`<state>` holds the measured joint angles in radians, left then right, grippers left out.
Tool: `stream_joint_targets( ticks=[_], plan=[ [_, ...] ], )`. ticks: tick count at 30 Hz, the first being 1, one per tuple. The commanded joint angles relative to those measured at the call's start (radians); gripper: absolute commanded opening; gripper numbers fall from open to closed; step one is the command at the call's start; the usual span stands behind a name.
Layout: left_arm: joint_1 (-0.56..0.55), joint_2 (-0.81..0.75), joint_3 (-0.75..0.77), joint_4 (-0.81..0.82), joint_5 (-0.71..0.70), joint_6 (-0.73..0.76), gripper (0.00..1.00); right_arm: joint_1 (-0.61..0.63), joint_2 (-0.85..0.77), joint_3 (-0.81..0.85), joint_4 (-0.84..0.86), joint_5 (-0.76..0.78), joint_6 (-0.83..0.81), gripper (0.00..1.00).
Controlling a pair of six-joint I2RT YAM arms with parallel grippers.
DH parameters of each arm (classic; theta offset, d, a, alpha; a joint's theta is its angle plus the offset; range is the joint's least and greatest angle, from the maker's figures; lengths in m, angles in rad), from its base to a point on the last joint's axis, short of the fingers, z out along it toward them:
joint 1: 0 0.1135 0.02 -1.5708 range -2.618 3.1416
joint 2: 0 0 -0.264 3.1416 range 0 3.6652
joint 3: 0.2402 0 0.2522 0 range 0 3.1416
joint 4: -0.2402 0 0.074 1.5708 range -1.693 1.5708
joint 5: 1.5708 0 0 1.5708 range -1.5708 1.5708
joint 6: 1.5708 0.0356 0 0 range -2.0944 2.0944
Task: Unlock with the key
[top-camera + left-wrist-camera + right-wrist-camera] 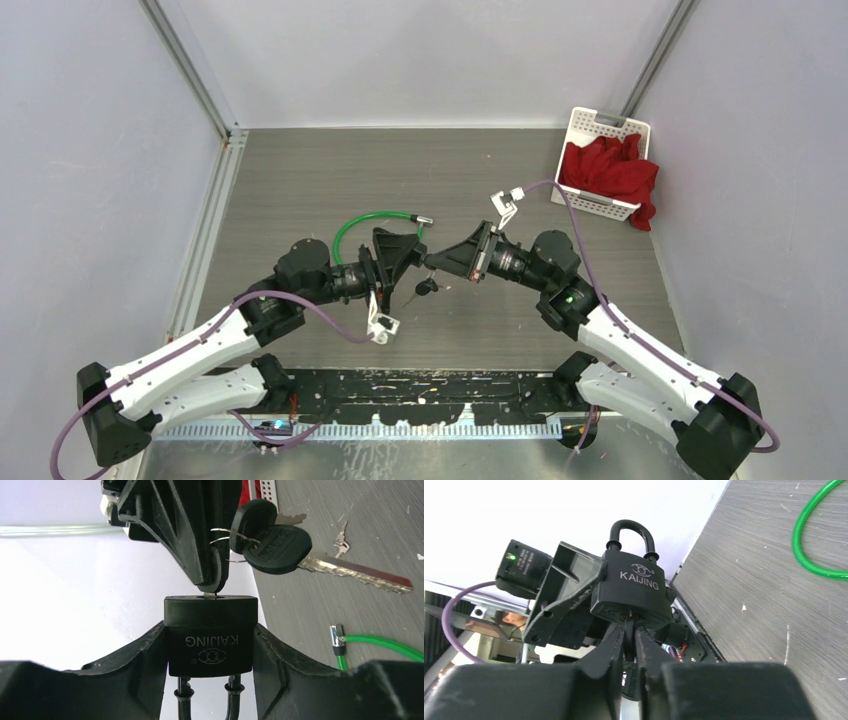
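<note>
Grey table (300, 190): white basket (607, 120) far right holds red cloth (605, 168); left gripper (210, 630) clamps padlock (634, 592), right gripper (630, 635) pinches key (214, 594) at keyhole.

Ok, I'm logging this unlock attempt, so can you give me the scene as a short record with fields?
left end effector: shut on the padlock
right end effector: shut on the key, blade at the keyhole
shackle: both legs in the body
spare keys: dangling from the ring
green cable: lying on the table
basket: far right corner, red cloth inside
</note>
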<state>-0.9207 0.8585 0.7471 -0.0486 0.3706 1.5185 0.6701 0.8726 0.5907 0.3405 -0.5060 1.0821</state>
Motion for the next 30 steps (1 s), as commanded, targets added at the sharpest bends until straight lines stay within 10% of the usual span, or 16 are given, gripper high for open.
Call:
stream_joint_targets(
  ticks=[1,6,13,30],
  plan=[
    [-0.024,-0.035,0.019,0.232,0.139,0.054,0.0,0.009,-0.031,0.024,0.104,0.031,0.056,0.34],
    [-0.023,-0.042,0.06,0.164,0.073,-0.089,0.0,0.005,-0.061,0.183,-0.178,-0.004,-0.349,0.67],
    [-0.024,-0.029,0.147,0.019,0.034,-0.283,0.0,0.006,-0.102,0.207,-0.304,0.019,-0.766,0.73],
    [-0.025,0.002,0.176,-0.033,0.03,-0.314,0.0,0.102,-0.002,0.186,-0.13,-0.041,-0.726,0.72]
  ],
)
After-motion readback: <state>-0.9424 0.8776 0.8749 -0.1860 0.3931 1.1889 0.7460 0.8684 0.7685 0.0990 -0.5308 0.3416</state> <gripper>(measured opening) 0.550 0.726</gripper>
